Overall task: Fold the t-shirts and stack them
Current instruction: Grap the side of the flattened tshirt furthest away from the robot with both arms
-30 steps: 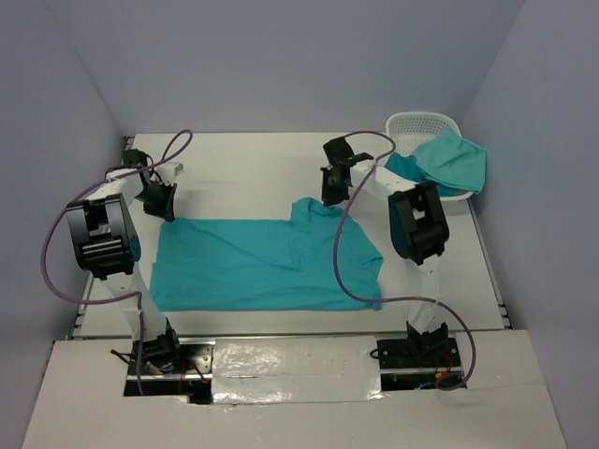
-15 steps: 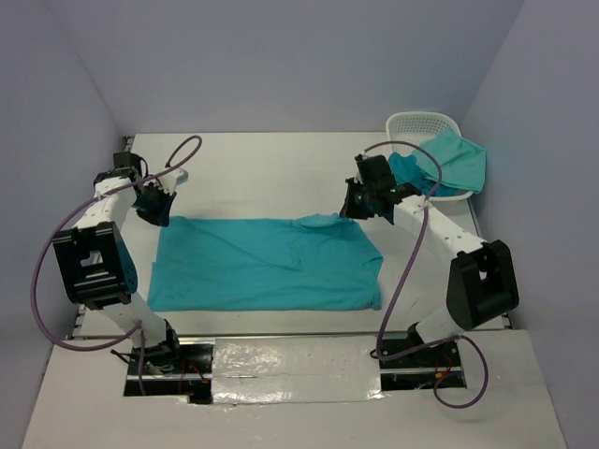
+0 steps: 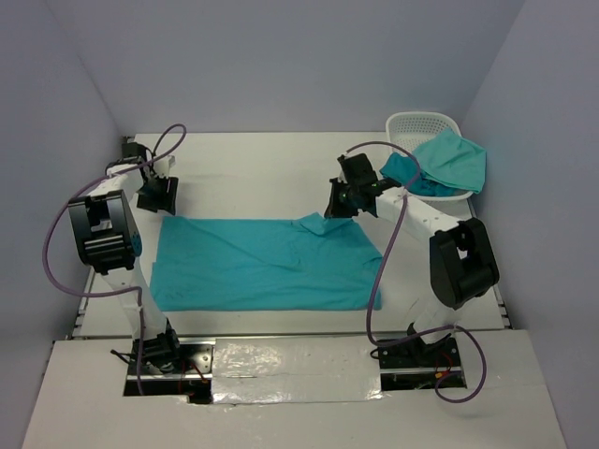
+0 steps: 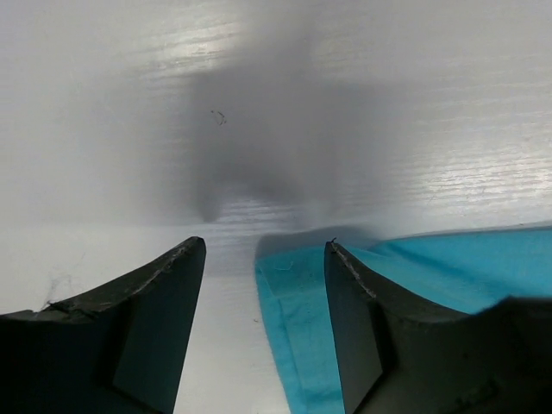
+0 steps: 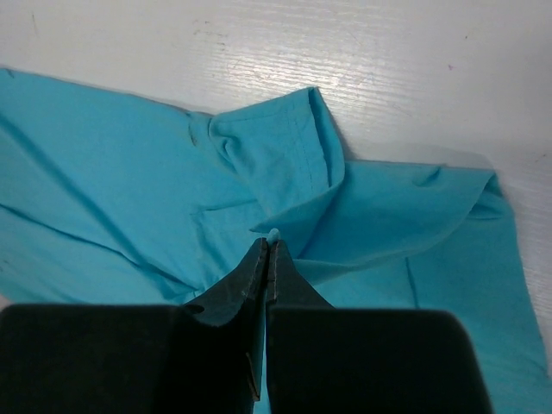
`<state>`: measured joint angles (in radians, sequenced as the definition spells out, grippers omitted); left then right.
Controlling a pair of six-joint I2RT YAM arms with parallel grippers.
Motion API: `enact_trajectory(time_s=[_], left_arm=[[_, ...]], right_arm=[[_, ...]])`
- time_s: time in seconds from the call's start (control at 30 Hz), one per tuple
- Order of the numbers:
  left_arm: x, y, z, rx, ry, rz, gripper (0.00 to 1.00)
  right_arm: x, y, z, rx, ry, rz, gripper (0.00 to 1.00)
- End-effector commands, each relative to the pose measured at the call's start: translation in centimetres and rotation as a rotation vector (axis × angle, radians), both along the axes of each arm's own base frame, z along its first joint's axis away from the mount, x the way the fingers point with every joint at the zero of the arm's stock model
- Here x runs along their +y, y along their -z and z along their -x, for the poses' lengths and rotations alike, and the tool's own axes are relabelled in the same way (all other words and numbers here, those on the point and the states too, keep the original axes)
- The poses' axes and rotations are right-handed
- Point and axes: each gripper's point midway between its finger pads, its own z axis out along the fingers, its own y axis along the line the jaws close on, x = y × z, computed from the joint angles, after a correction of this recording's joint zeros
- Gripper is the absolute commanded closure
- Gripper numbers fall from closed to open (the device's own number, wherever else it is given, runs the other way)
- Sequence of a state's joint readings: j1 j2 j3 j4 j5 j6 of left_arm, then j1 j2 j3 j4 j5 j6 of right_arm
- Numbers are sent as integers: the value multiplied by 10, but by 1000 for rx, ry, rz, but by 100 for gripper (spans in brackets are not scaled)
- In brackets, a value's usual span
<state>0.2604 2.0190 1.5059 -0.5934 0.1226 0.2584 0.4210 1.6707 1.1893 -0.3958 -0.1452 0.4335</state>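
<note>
2 arms (image 3: pixel 103 234) fwd; right fingers (image 5: pixel 241 289) prob pinch t-shirt (image 5: pixel 103 164), left fingers (image 4: pixel 147 310) apart

One flat t-shirt (image 3: pixel 253 267), at least one bunched t-shirt (image 3: pixel 454 159), one basket (image 3: pixel 416 123).

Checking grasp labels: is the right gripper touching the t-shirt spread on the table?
Touching. The right wrist view shows the right gripper shut with a ridge of the spread t-shirt pinched at its tips, cloth tenting toward them.

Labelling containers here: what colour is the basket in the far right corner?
White, with a lattice wall. The basket shows best in the top external view.
</note>
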Motion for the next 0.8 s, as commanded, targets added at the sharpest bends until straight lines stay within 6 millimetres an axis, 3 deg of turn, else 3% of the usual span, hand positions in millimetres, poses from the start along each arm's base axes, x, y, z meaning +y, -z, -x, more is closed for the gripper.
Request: enact_trajectory(time_s=[0.0, 0.17, 0.27, 0.37, 0.4, 0.53, 0.63, 0.67, 0.77], left_arm=[[-5, 7, 3, 42, -50, 41, 32], [-13, 25, 17, 84, -54, 68, 37], [-10, 36, 17, 108, -56, 62, 51], [-13, 38, 22, 126, -51, 77, 84], [-13, 37, 23, 124, -43, 72, 100], [-24, 21, 21, 81, 48, 118, 100], [-32, -11, 24, 4, 177, 126, 100], [-39, -27, 30, -33, 223, 132, 100], [-46, -39, 66, -16, 373, 101, 100]], right_arm=[[2, -23, -8, -75, 9, -19, 100], [0, -22, -8, -79, 7, -3, 100], [-1, -22, -10, -80, 8, 3, 100], [-3, -25, -11, -82, 12, 13, 100], [-4, -27, -11, -88, 15, 14, 100], [-12, -36, -10, -101, 22, 16, 100], [-19, -44, 3, -121, 9, 24, 100], [-22, -44, 9, -115, 9, 29, 100], [-32, -55, 34, -135, 11, 16, 100]])
